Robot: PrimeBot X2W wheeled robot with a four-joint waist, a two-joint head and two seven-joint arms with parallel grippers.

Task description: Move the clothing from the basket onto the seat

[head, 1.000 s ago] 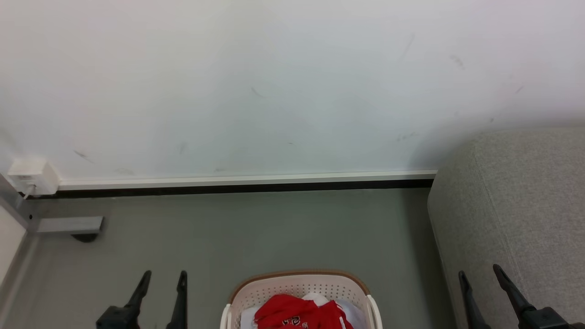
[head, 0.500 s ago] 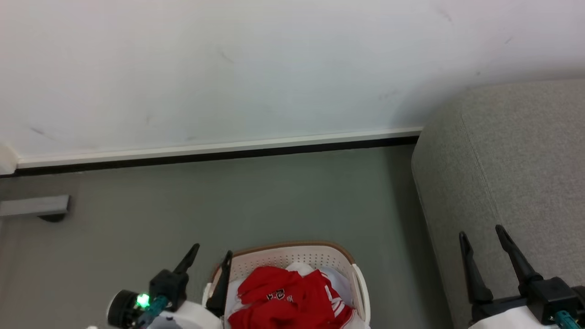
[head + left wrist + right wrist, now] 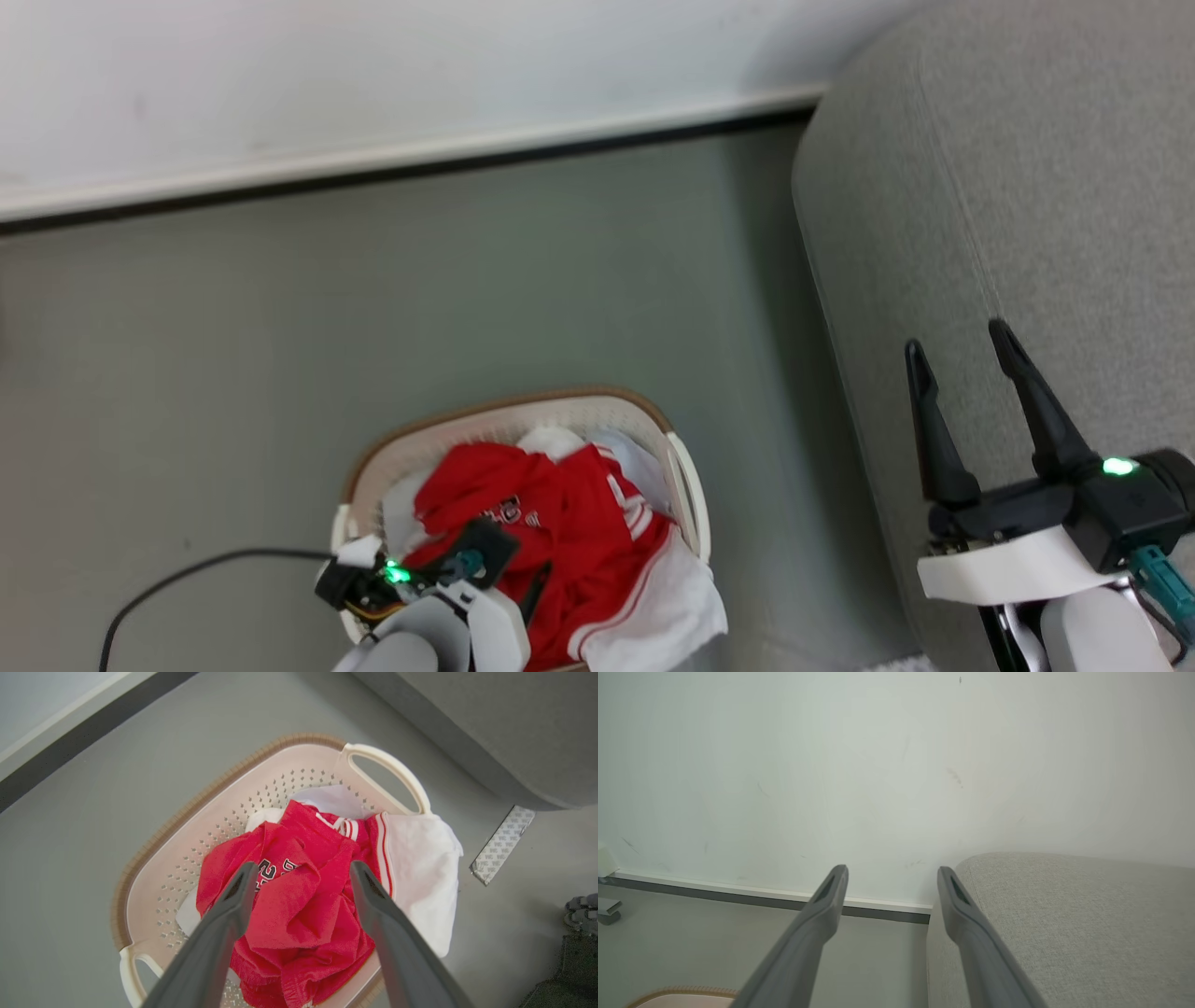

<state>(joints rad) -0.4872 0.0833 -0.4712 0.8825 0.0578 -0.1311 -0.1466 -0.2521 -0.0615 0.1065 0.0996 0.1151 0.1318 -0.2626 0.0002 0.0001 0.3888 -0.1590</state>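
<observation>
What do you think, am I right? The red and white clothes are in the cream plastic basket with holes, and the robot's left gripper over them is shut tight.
Not quite. The left gripper is open, not shut: the left wrist view shows its dark fingers spread apart over the soft red and white clothing, which does lie in the cream perforated plastic basket.
</observation>
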